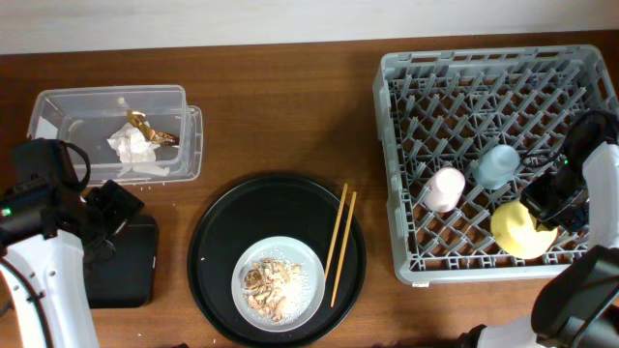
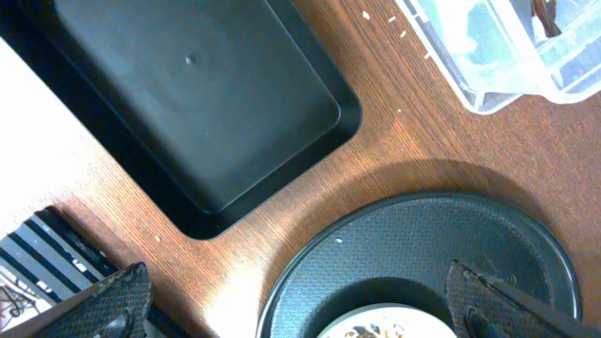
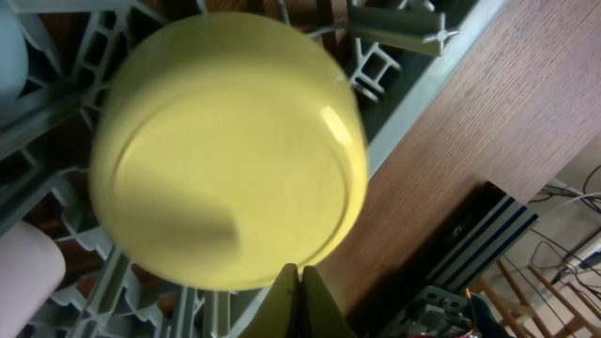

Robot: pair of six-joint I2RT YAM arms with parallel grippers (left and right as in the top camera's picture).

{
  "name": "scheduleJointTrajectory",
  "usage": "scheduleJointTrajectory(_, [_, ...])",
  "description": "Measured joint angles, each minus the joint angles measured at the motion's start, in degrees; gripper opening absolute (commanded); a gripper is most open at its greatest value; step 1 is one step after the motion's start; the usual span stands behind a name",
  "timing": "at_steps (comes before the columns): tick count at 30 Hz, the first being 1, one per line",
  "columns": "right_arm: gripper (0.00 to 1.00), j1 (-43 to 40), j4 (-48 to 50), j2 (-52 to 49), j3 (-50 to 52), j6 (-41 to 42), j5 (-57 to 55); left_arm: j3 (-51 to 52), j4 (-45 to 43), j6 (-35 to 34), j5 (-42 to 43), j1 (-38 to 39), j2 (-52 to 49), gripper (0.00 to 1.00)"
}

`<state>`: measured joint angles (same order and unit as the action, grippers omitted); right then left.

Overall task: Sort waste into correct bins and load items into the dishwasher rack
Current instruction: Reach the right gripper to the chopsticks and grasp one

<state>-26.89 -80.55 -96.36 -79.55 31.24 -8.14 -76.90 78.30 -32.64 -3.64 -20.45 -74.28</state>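
Paper (image 1: 133, 147), crumpled and white, is lying with a gold-brown scrap (image 1: 147, 127) inside the clear box (image 1: 58, 97) at the far left of the desk (image 1: 290, 106). Nearer, the left hand (image 2: 299, 293) is hovering with its fingers (image 2: 113, 296) spread wide apart, holding nothing, above the gap between the shallow black tray (image 1: 135, 275) and the round black tray (image 1: 218, 237). On that round tray the pale plate (image 1: 311, 263) is sitting with beige food scraps (image 1: 271, 280) heaped on it, and the chopsticks (image 1: 340, 242) are lying just to its right, side by side. Right of them, the grey rack (image 1: 406, 145) is holding the pink cup (image 1: 445, 188), the light-blue cup (image 1: 496, 166) and, nearest, the yellow bowl (image 1: 522, 230). The right hand (image 3: 299, 305) is sitting at the bowl's edge with its fingers drawn together; I cannot tell whether they are pinching the rim.
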Motion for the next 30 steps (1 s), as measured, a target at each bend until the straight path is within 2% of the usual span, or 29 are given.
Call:
scheduleJointTrajectory(5, [0.04,0.0,-1.75,1.66,0.02,-0.96,1.25,0.0,0.02,0.0,0.0,0.0,0.0,0.99])
scheduleJointTrajectory(8, [0.04,0.07,-1.49,8.26,0.24,-7.89,10.29,0.0,0.04,0.0,0.0,0.0,0.0,0.99])
scheduleJointTrajectory(9, [0.09,0.66,-1.6,14.64,0.24,-12.07,16.9,0.0,-0.02,0.0,0.0,0.0,0.0,0.99])
scheduleJointTrajectory(10, [0.31,1.2,-1.36,16.96,0.28,-13.44,19.26,0.0,0.0,0.0,0.0,0.0,0.0,0.99])
scheduleJointTrajectory(11, [0.63,4.07,-0.04,20.35,0.35,-14.8,22.38,-0.02,0.0,0.0,0.0,0.0,0.0,0.99])
scheduleJointTrajectory(12, [0.84,6.73,0.68,22.51,0.35,-15.5,24.02,-0.04,-0.02,0.0,0.0,0.0,0.0,0.99])
scheduleJointTrajectory(13, [0.99,10.49,1.97,24.87,0.33,-15.91,25.7,-0.04,0.02,0.0,0.0,0.0,0.0,0.99])
scheduleJointTrajectory(17, [1.0,28.02,8.61,26.56,0.28,-17.11,32.94,-0.04,0.02,0.0,0.0,0.0,0.0,0.99])
scheduleJointTrajectory(18, [0.8,31.45,9.92,25.86,0.28,-17.14,34.34,-0.04,0.04,0.0,0.0,0.0,0.0,0.99])
scheduleJointTrajectory(19, [0.75,34.86,11.37,25.18,0.28,-17.09,35.32,-0.04,0.02,0.0,0.0,0.0,0.0,0.99])
scheduleJointTrajectory(21, [0.73,39.74,14.43,24.02,0.28,-15.78,36.59,-0.04,0.0,0.0,0.0,0.0,0.0,0.99])
scheduleJointTrajectory(23, [0.66,43.71,15.06,22.18,0.28,-13.2,36.63,-0.04,0.02,0.0,0.0,0.0,0.0,0.99])
scheduleJointTrajectory(25, [0.6,48.39,14.78,18.99,0.26,-8.46,32.87,-0.04,0.0,0.0,0.0,0.0,0.0,0.99])
scheduleJointTrajectory(30, [0.48,64.39,14.1,4.2,0.28,10.08,11.34,-0.04,-0.02,0.0,0.02,0.0,0.0,0.99])
